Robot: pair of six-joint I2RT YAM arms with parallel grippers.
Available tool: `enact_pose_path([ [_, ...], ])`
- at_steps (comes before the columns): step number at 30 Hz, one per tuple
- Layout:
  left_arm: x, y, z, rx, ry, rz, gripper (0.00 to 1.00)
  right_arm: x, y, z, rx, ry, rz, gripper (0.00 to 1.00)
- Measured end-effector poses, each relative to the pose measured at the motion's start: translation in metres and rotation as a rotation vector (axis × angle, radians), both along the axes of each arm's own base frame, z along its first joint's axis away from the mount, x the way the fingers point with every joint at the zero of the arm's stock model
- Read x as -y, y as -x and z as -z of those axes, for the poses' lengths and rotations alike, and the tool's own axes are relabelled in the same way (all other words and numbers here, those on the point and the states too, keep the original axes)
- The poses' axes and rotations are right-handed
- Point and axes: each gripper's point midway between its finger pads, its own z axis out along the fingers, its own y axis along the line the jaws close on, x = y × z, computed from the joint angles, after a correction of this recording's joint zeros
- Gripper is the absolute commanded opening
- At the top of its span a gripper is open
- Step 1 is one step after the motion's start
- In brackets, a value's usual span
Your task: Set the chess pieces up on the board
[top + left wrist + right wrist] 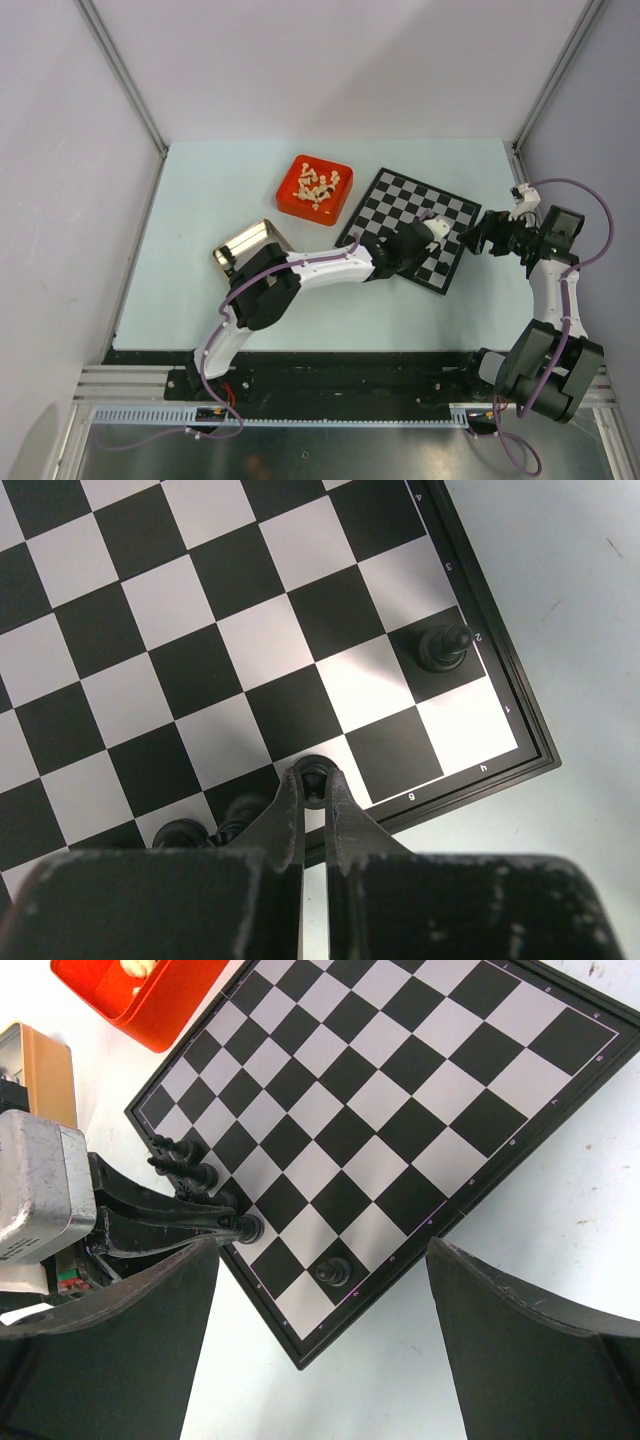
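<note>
"Setting a piece down?"

"Yes: my left gripper [313, 786] is clamped on a black chessman [315, 766] at the board [200, 630] edge row, lower centre of frame. Next, release it and lift straight. My right gripper [476, 237] gapes, idle."

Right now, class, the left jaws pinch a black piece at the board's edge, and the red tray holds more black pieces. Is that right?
Not quite. The tray holds cream pieces, not black ones, as the top external view shows. The left jaws do pinch a black piece at the board's edge.
</note>
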Motion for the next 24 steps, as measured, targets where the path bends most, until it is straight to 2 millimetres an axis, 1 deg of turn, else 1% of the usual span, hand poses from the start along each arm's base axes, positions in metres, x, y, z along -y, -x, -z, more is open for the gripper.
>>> enact_pose_path([
  [24, 0.0013, 0.0018, 0.0002, -0.015, 0.011, -0.005, 0.03, 0.0004, 0.0001, -0.0001, 0.000, -0.005, -0.001, 0.90],
])
